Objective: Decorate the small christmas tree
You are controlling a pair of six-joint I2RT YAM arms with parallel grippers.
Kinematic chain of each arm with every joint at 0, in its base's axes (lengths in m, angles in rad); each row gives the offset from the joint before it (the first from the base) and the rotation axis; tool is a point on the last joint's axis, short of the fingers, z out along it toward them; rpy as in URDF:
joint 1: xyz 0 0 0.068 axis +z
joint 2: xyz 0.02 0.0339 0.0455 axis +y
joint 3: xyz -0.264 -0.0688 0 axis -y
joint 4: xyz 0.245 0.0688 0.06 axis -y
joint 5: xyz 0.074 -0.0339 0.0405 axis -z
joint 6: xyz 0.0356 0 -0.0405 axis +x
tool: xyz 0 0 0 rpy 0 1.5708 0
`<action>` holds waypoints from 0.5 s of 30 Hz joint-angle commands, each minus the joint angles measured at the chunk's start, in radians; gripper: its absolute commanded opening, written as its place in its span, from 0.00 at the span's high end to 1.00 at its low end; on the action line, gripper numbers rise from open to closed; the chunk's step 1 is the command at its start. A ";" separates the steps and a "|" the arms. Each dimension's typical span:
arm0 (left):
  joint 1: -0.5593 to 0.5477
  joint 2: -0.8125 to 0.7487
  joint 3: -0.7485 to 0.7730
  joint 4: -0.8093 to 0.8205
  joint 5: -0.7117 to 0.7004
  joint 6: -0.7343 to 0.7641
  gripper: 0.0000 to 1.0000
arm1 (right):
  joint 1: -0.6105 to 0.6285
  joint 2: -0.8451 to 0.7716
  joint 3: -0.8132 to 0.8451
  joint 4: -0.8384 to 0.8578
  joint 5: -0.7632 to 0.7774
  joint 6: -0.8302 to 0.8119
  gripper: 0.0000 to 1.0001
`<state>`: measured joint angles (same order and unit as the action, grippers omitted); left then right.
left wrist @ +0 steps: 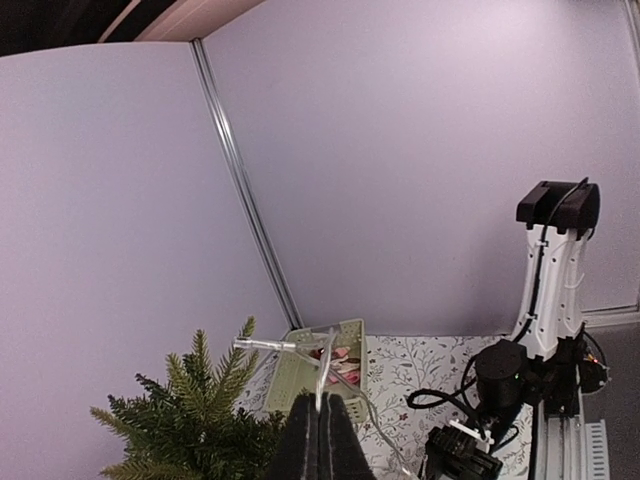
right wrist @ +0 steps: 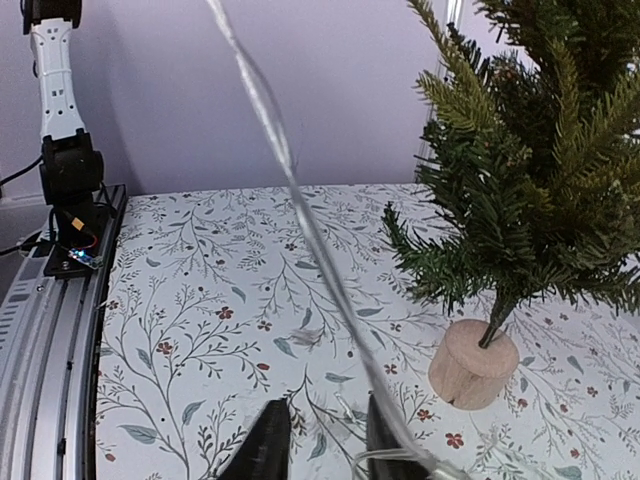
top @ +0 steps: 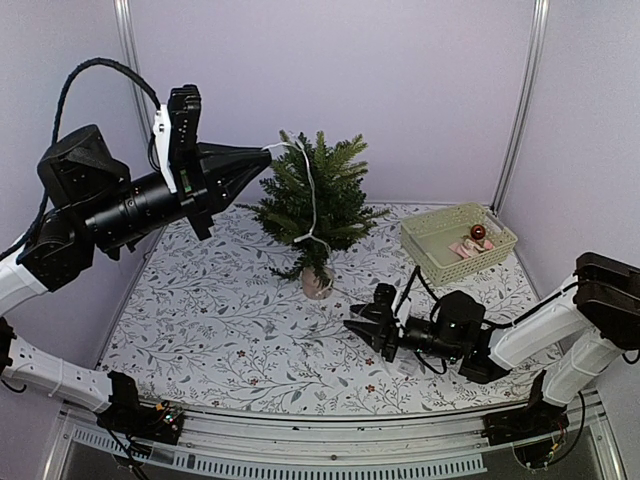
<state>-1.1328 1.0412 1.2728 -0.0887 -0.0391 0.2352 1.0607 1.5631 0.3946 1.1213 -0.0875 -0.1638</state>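
You're draping: left end effector [top: 268,152] pinches the light string [top: 312,200] at the small christmas tree [top: 325,185] top. Right end effector [top: 358,325], jaws apart at the tree's five o'clock, should grab the slack.

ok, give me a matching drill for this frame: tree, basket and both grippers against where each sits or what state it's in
1 tree
2 basket
3 left gripper
4 right gripper

A far right corner of the table
B low over the table near the tree, jaws apart
C middle back of the table
D raised by the treetop, shut on the light string

Pairs: 1-C, 2-A, 3-D, 4-B
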 commanded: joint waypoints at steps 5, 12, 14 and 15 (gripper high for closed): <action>0.109 0.013 0.004 0.059 -0.130 -0.034 1.00 | 0.002 -0.146 0.022 -0.029 -0.009 0.048 1.00; 0.288 0.075 0.043 0.073 -0.133 -0.119 1.00 | -0.031 -0.361 0.149 -0.260 0.035 0.008 1.00; 0.355 0.103 0.071 0.090 -0.108 -0.145 1.00 | -0.065 -0.393 0.197 -0.290 0.032 0.029 1.00; 0.398 0.117 0.086 0.112 -0.088 -0.161 1.00 | -0.079 -0.402 0.221 -0.297 0.019 0.034 1.00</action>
<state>-0.8524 1.1179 1.2934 -0.0433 -0.1555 0.1436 1.0355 1.2114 0.5323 0.9234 -0.0803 -0.1459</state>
